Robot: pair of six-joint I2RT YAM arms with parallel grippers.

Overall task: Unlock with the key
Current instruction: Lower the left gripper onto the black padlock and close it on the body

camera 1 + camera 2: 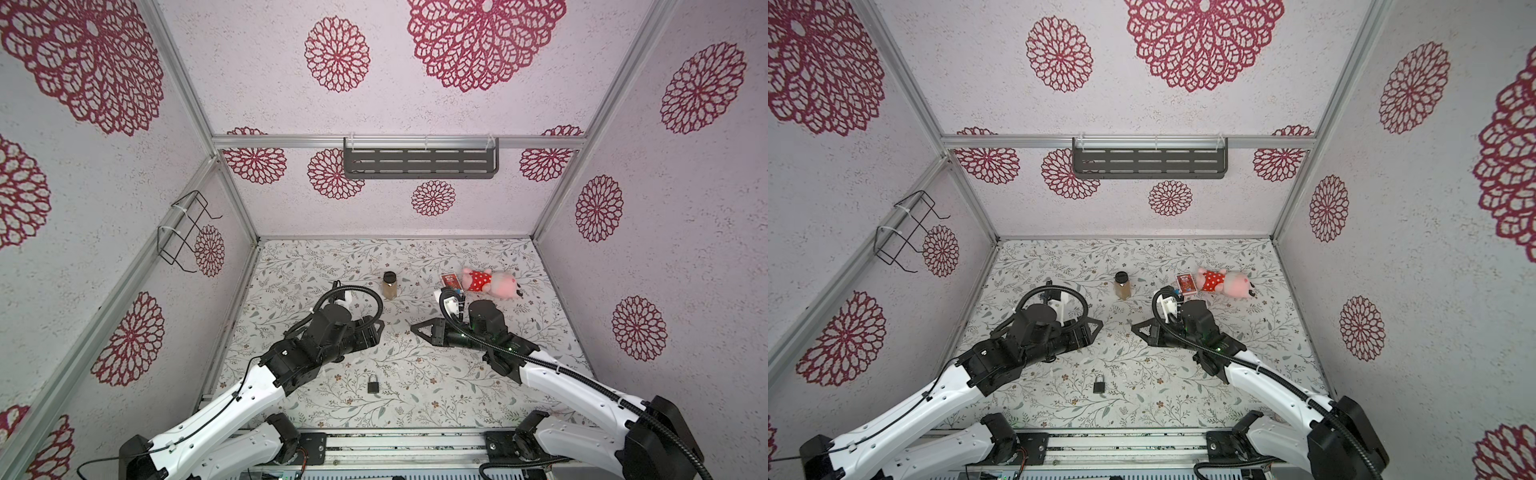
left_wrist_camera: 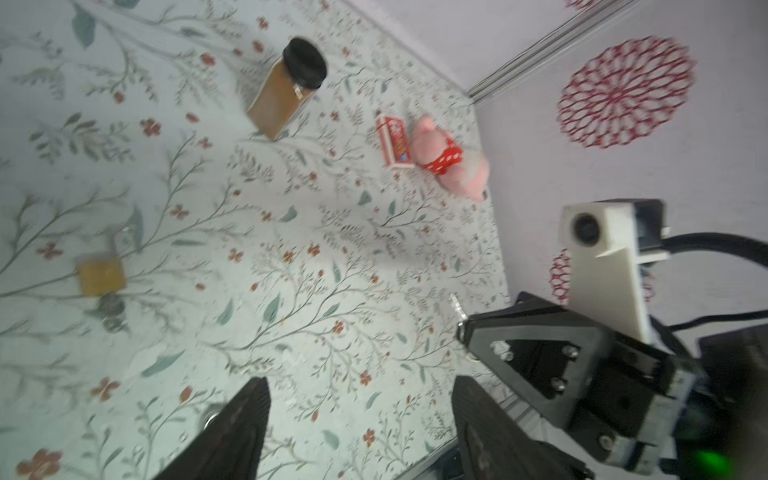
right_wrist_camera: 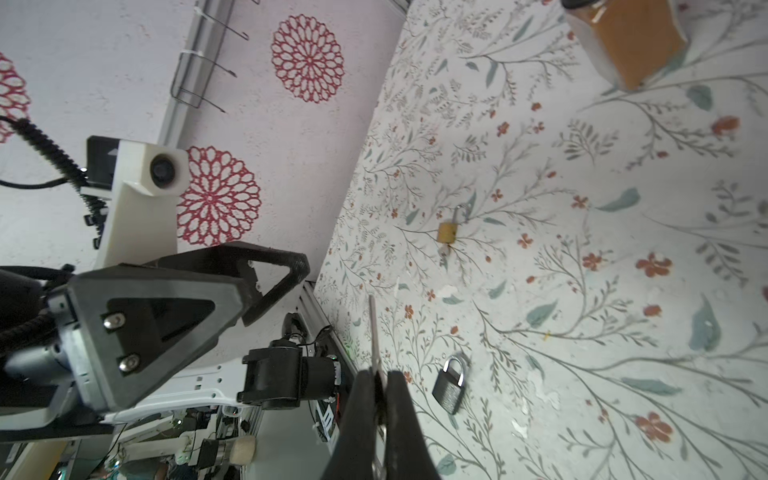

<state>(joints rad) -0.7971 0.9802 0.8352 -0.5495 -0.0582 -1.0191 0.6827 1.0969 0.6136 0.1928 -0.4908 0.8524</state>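
Note:
My right gripper (image 3: 380, 378) is shut on a silver key (image 3: 372, 332), whose blade sticks out past the fingertips. It points left over mid-table in both top views (image 1: 413, 328) (image 1: 1133, 327). My left gripper (image 2: 361, 395) faces it (image 1: 380, 327), open with nothing between its fingers. A brass padlock (image 3: 446, 230) lies on the table beneath the left gripper. It looks blurred in the left wrist view (image 2: 102, 276), and the left arm hides it in both top views. A dark padlock (image 1: 372, 384) with a silver shackle lies near the table's front edge (image 3: 449, 384).
A brown spice jar (image 1: 390, 284) with a black lid stands at mid-back. A red card box (image 1: 452, 281) and a pink plush pig (image 1: 492, 282) lie back right. A wire rack (image 1: 187, 232) hangs on the left wall, a dark shelf (image 1: 419, 162) on the back wall.

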